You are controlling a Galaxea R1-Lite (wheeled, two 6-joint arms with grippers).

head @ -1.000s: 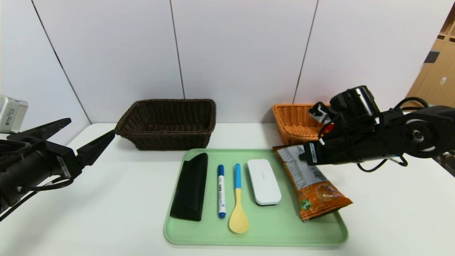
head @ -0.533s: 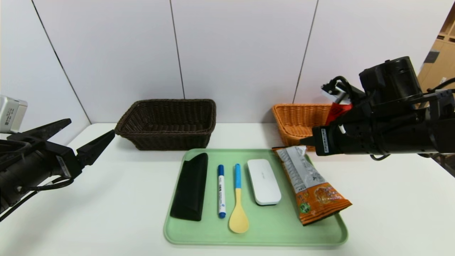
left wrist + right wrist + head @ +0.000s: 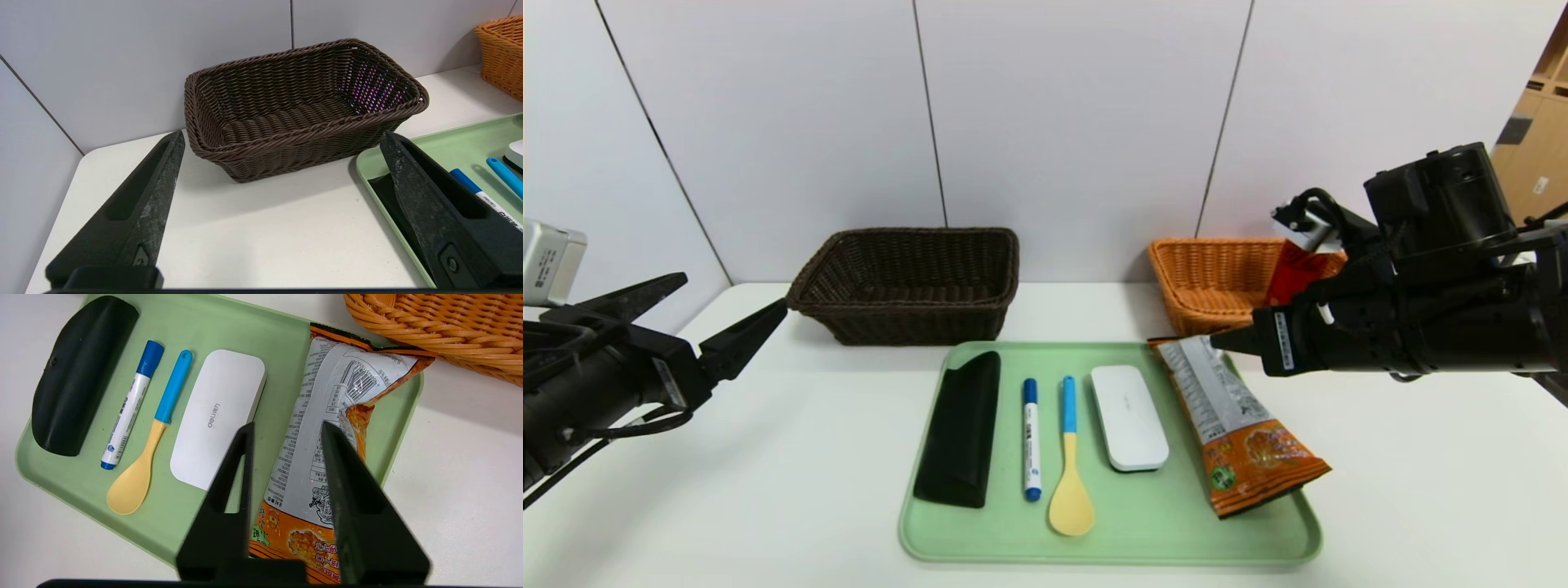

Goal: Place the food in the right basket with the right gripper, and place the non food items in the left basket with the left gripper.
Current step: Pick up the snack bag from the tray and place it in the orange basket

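Food is being handled at this stage, and the snack bag [image 3: 322, 457] is judged to be the item in hand for the right end effector [image 3: 286, 430], which hangs above the bag with its jaws partly open and nothing held between them. The bag lies printed-back up along the right side of the green tray [image 3: 1111, 539], its top end reaching past the tray's far right corner towards the orange basket [image 3: 1205, 282] at the far right of the worktop [image 3: 768, 490]. Something red is seen at that basket, though what it is and whether it sits inside cannot be told.

For a clean pickup, the jaws should be widened to straddle the bag across its narrow width, lowered near its middle, and closed gently, since the crinkly foil is likely to slip or crush. The white case [image 3: 216, 420] lies just beside the bag and should be kept clear of the nearer jaw.

The left end effector [image 3: 282, 141] is parked wide open near the left edge, short of the dark basket [image 3: 302, 106].
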